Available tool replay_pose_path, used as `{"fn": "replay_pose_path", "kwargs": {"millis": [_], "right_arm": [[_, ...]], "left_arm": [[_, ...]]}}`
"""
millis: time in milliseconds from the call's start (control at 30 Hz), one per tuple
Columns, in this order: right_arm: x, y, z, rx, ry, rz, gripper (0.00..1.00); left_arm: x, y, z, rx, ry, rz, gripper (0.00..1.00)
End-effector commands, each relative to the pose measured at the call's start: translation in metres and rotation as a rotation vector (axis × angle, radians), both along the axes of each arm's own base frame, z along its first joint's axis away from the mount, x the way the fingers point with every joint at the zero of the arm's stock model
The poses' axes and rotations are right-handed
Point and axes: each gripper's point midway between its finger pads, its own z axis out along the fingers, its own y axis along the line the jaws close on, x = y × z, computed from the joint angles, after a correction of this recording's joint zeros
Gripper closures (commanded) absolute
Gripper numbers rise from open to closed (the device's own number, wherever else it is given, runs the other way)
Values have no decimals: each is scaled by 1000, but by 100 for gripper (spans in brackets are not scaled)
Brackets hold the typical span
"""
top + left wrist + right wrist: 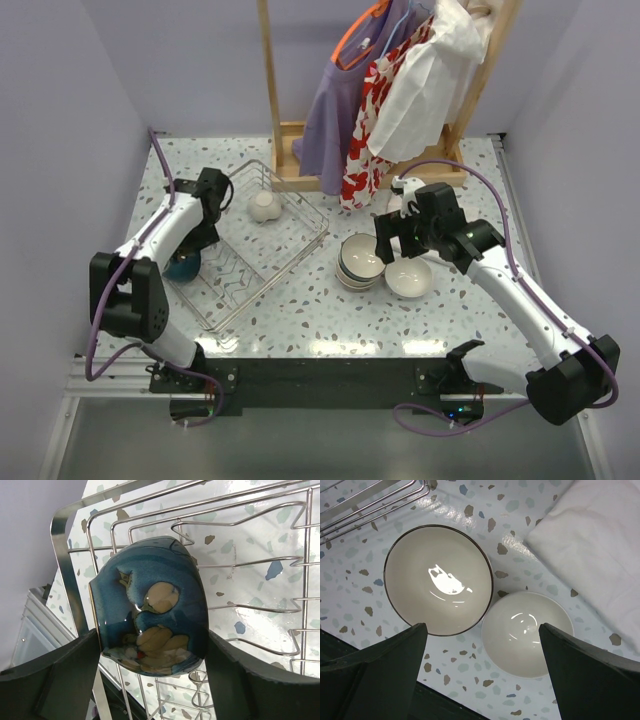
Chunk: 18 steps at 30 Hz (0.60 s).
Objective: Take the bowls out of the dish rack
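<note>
Enclosing speckled table (300,310), lilac walls (60,100); left gripper (152,650) pinching blue bowl (150,605) in dish rack (62,555); right gripper (482,626) spread

I count one dish rack (272,250). Bowls inside it: two, an upturned white bowl (265,205) and a dark blue bowl (150,610). Outside it: one lone white bowl (408,278) and one stack of bowls (360,262), whose layers I cannot count. One wooden stand (268,80) carries three garments: purple garment (340,110), red-patterned garment (368,130), white garment (430,70).
</note>
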Motion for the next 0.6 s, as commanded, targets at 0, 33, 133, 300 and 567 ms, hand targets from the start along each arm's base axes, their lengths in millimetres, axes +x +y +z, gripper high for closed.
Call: {"fn": "replay_pose_path", "kwargs": {"millis": [0, 33, 133, 300, 567], "right_arm": [[4, 2, 4, 4, -35, 16, 1], [5, 3, 5, 7, -39, 14, 1], [5, 3, 5, 3, -38, 16, 1], [6, 2, 7, 3, -36, 13, 1], [6, 8, 11, 22, -24, 29, 1]], "left_arm": [[-6, 10, 13, 24, -7, 10, 27], [-6, 11, 16, 30, -11, 14, 29], [-3, 14, 29, 52, -26, 21, 37], [2, 18, 55, 78, -63, 32, 48], [13, 15, 93, 54, -166, 19, 65]]}}
